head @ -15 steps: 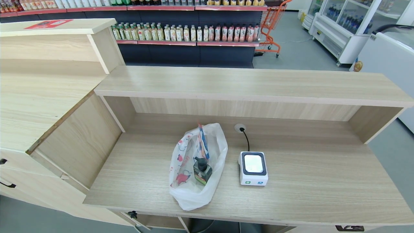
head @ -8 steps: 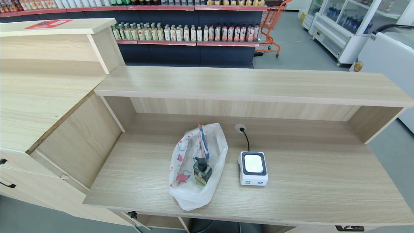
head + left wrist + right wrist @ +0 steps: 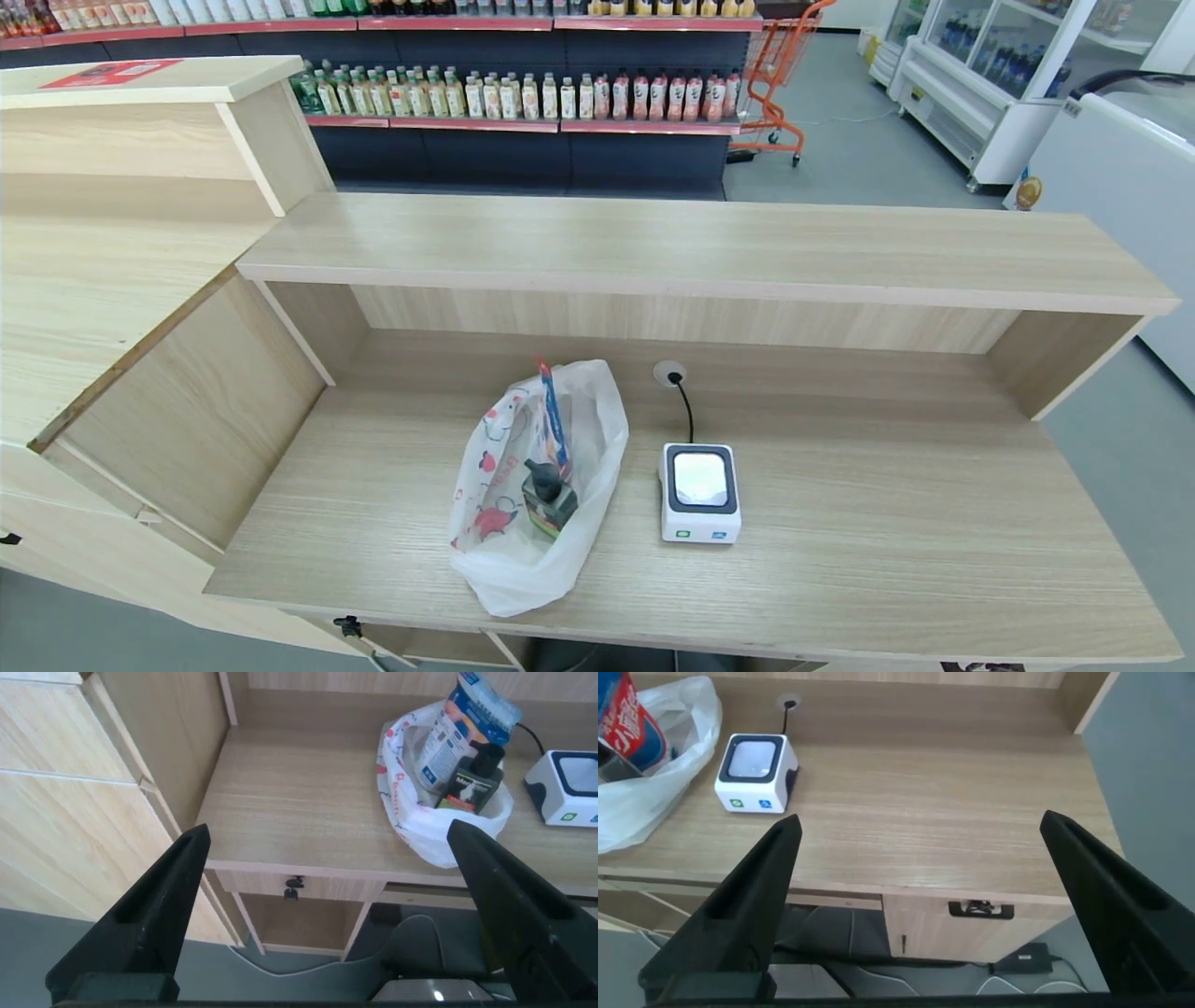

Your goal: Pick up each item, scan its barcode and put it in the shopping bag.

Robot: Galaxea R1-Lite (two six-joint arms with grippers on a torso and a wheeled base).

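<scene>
On the table point(image 3: 887, 523), a bottle point(image 3: 546, 495) and packet point(image 3: 553, 415) sit in the shopping bag point(image 3: 504, 560); left tool point(image 3: 327, 831) and right tool point(image 3: 920, 819) gape empty. Bagging looks done; next, withdraw.

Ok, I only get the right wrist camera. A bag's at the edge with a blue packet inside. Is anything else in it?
Observer: Yes. A dark bottle with a black cap stands in the shopping bag, right beside the blue packet.
Operator: And where's my other gripper?
Observer: The left gripper hangs open with nothing in it, out in front of the counter, on the bag's side.
</scene>
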